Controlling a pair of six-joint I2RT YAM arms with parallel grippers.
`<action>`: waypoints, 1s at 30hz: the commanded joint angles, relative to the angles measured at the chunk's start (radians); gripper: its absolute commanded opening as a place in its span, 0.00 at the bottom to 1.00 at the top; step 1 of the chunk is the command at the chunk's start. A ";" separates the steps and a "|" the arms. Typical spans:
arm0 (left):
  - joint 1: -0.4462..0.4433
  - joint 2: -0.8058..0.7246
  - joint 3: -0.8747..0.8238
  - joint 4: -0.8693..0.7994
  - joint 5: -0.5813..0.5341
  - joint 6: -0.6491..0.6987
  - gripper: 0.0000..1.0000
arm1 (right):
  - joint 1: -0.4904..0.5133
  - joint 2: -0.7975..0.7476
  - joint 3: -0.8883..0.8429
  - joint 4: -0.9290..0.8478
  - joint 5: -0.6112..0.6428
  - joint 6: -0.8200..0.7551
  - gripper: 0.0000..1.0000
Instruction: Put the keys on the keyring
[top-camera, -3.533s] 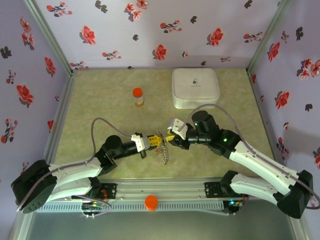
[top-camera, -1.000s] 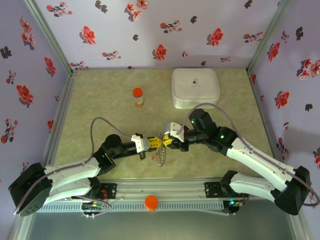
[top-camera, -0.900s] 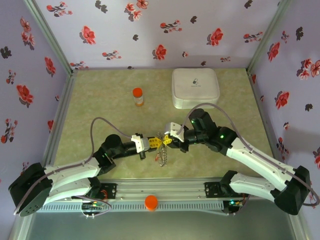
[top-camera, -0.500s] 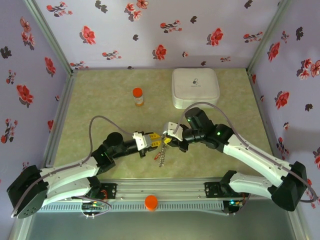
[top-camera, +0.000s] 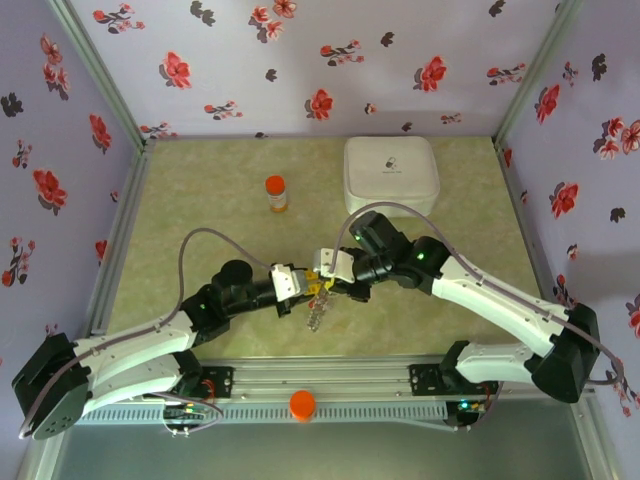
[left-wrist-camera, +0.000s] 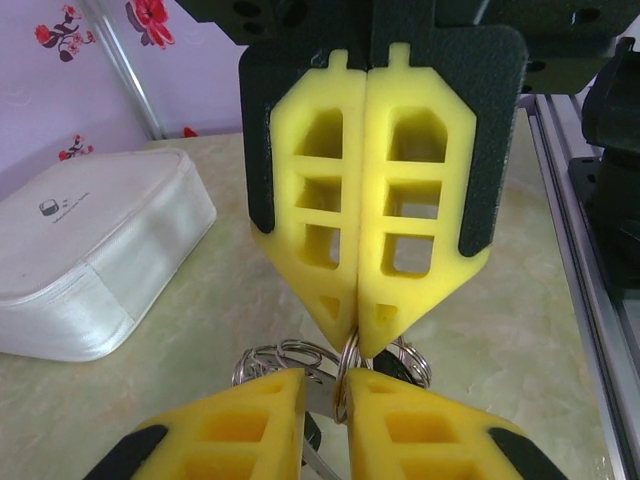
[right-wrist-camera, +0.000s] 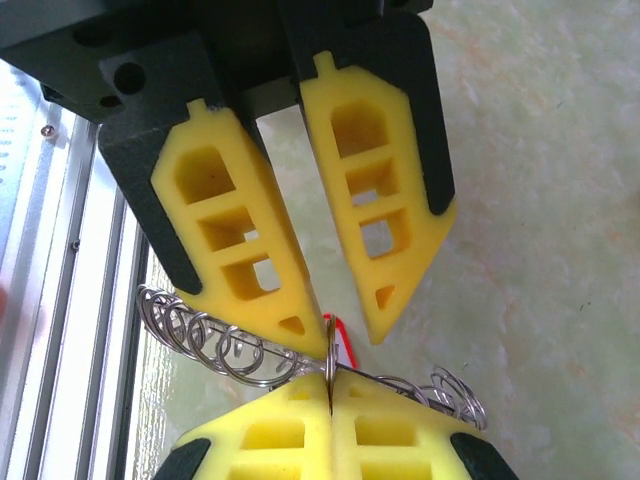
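Two grippers meet tip to tip over the front middle of the table (top-camera: 200, 210). From above, the contact between them is too small to read. An orange bottle (top-camera: 276, 194) stands upright at 11 o'clock from that meeting point, well apart from it.

The left gripper (top-camera: 311, 288) reaches in from 9 o'clock. The right wrist view faces it and shows its fingers (right-wrist-camera: 250, 240) slightly apart, with a narrow gap between them. A single wire loop stands edge-on in that gap, loose rather than clamped. Whether the loop brushes one pad cannot be told.

The keyring (top-camera: 316, 312) hangs at 6 o'clock below the fingertips. In the top view it is only a pale, blurred dangle, and I cannot tell whether its lower end reaches the table. Both wrist views show it as a coil of silver wire loops (right-wrist-camera: 215, 345), part of it hidden behind the yellow pads. A red sliver (right-wrist-camera: 341, 345) shows just at 1 o'clock of the upright loop (a key's head, perhaps; too little of it shows).

The right gripper (top-camera: 328, 283) comes in from 3 o'clock with its jaws pressed together on that same loop, and the wire rises out of the seam. The left wrist view shows the right gripper's tips (left-wrist-camera: 357, 335) pinched over the wire. The white case (top-camera: 391, 176) sits at 1 o'clock, well apart from the grippers.
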 joint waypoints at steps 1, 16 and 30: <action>-0.005 0.007 0.029 0.012 0.011 0.012 0.16 | 0.015 0.007 0.039 0.004 -0.008 -0.012 0.00; -0.004 -0.028 -0.034 0.115 -0.003 -0.011 0.00 | -0.086 -0.142 -0.143 0.183 -0.089 0.158 0.19; -0.005 -0.017 -0.088 0.294 0.042 -0.071 0.00 | -0.088 -0.132 -0.179 0.229 -0.144 0.200 0.31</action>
